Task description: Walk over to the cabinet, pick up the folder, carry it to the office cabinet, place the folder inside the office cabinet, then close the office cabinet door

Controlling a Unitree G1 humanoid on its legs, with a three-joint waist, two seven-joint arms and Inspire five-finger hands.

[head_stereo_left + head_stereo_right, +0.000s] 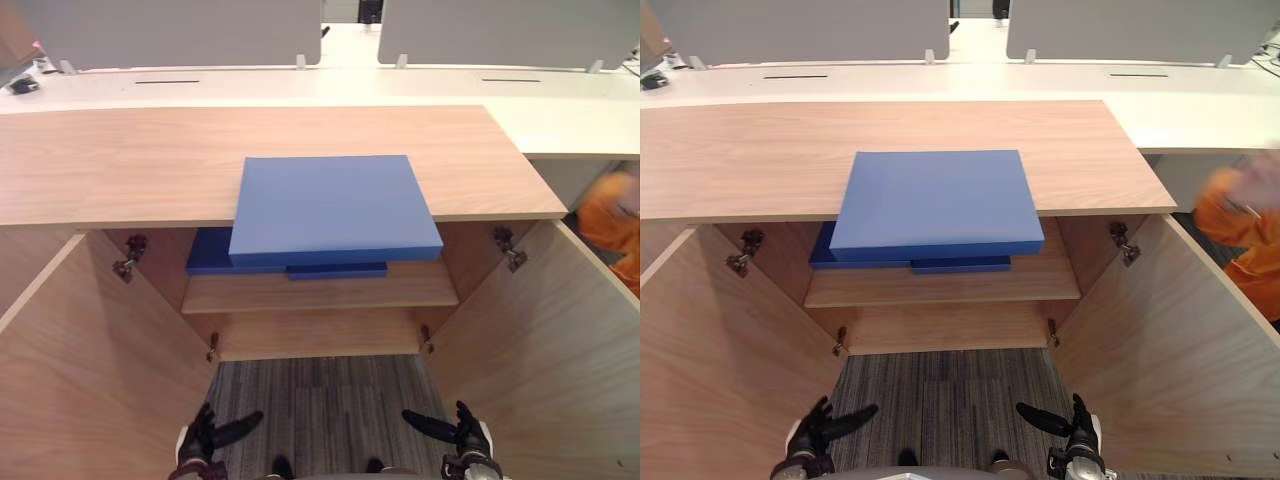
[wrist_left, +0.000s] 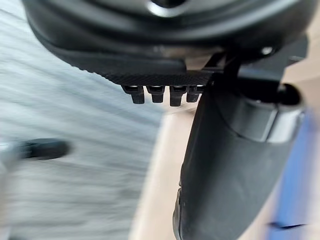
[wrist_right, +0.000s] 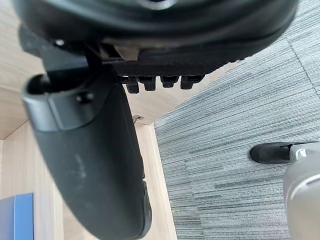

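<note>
Looking at the folder (image 1: 335, 205) first: we see it flat on the wooden cabinet top (image 1: 120, 160), light blue and closed. Its near edge hangs out past the top's front edge, over the open compartment. Neither hand touches it. Directly under that overhang, on the upper shelf (image 1: 320, 292) inside the cabinet, we see a darker blue flat stack (image 1: 215, 255), partly hidden by the folder above, so we can't tell how many pieces it is. A lower shelf (image 1: 320, 335) sits below that one. Both doors are swung wide, with the left door (image 1: 90, 380) and right door (image 1: 550, 340) angled out toward us. Metal hinges show at the upper inner corners, the left hinge (image 1: 128, 255) and the right hinge (image 1: 508, 248). Grey striped carpet (image 1: 320, 400) runs between the doors. The left hand (image 1: 200, 435) is low at the near edge, over the carpet and just inside the left door. Its fingers are relaxed and apart, its thumb points inward, and it holds nothing. The right hand (image 1: 465, 435) mirrors it by the right door, also loose and empty, well apart from the folder. Each wrist view agrees, showing a thumb standing clear of a row of fingertips with nothing between them. Behind the cabinet we see a white desk (image 1: 560, 110) with grey divider panels (image 1: 170, 30) standing on it. At the right edge, beyond the right door, there is a blurred person in orange (image 1: 615, 220).
</note>
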